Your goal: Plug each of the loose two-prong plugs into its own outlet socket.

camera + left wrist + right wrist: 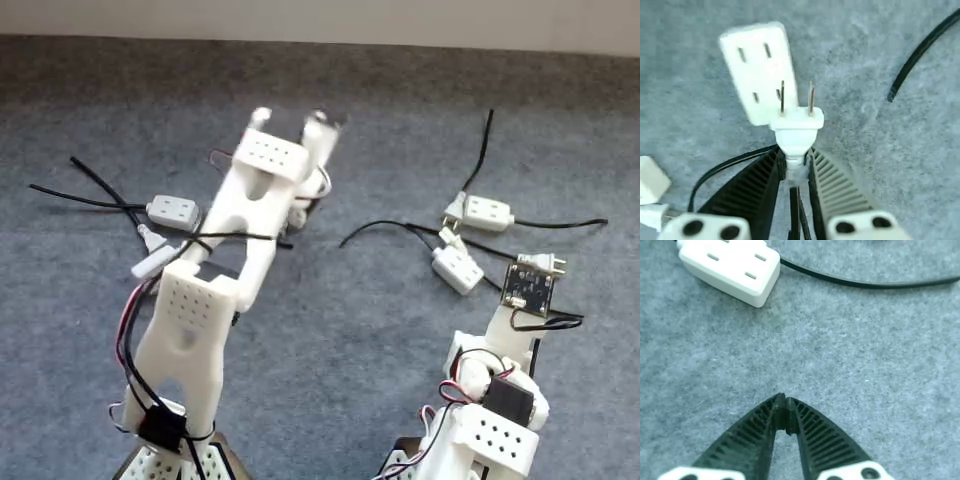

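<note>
Grey carpet (350,330) for a tabletop, nothing fancy. Starting with the high view: seeing the left arm (245,215) stretching out toward the far middle and the right arm (497,400) sitting folded at the near right. Also spotting a left-side socket (172,210) beside the left arm, plus a far-right socket (487,210) and a near-right socket (457,268) close together.

Moving on to the left wrist view: looking at the left pincer (796,167) clamping a white two-prong plug (796,127) by its neck, prongs pointing straight ahead, away from the camera. Finding an outlet socket (757,70) lying flat on the carpet right past the prong tips, slots facing up. Not quite lining up though: noticing its long axis slanting across the prongs' line, with the nearest slot pair sitting a bit off to one side and only one prong overlapping a slot. Guessing at a small sideways nudge plus a slight twist before pushing in. Not managing to judge the height of the prongs over the socket.

Finishing with the right wrist view: seeing the right pincer (786,412) pinched together on nothing, hovering over bare carpet, with a corded socket (730,267) lying farther ahead and its black cord (865,282) running off sideways. Reckoning on the left arm for this one, being right at a socket and already carrying the plug.
</note>
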You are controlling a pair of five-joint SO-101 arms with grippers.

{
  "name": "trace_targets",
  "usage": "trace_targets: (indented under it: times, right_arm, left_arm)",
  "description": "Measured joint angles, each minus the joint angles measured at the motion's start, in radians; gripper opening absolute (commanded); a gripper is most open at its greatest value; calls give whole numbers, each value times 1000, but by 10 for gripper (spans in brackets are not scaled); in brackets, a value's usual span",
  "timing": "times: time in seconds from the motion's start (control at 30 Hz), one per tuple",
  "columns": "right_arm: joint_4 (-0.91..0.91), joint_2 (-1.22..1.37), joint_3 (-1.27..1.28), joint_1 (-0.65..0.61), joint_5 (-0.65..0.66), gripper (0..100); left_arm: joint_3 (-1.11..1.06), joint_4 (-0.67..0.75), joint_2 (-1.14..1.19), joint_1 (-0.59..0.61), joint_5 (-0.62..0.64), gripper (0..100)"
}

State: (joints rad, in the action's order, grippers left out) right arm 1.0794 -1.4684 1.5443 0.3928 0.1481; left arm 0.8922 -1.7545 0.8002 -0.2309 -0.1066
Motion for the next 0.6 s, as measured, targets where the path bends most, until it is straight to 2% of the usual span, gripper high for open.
trace_targets:
  times: [0.13, 0.3, 0.4, 0.6]
  right_arm:
    - [-5, 0, 0, -2, -5, 9]
    - [-107, 2, 0, -69, -107, 9]
    - [-163, 6, -35, -155, -175, 9]
    - [-183, 35, -204, -368, -292, 17]
  left_arm:
    - [157, 0, -100, 80, -3, 7]
    - [222, -9, -222, 180, -8, 7]
    - [226, -11, -272, 252, 8, 7]
    - [210, -11, -285, 405, 137, 7]
